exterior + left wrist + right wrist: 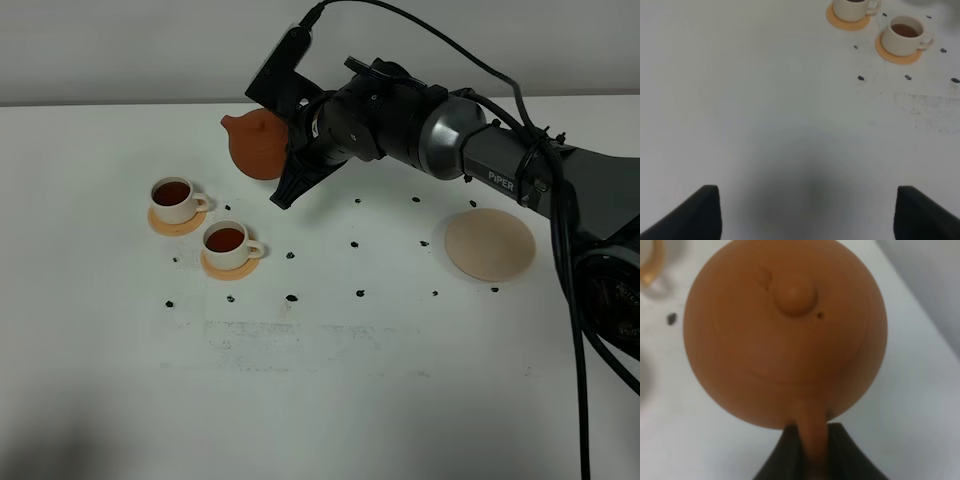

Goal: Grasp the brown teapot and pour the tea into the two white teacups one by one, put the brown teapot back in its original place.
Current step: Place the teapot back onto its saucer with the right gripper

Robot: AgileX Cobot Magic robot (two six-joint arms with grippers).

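My right gripper is shut on the handle of the brown teapot and holds it in the air, tilted, behind the cups. The right wrist view shows the teapot's lid and knob from above, with the handle between the fingers. Two white teacups stand on orange coasters at the left, one farther back and one nearer; both hold dark tea. They also show in the left wrist view. The cream-beige saucer plate lies bare at the right. My left gripper is open and empty over the table.
Small black dots mark the white tabletop between cups and saucer. The right arm reaches across the middle from the right. A faint scuffed patch lies in front of the cups.
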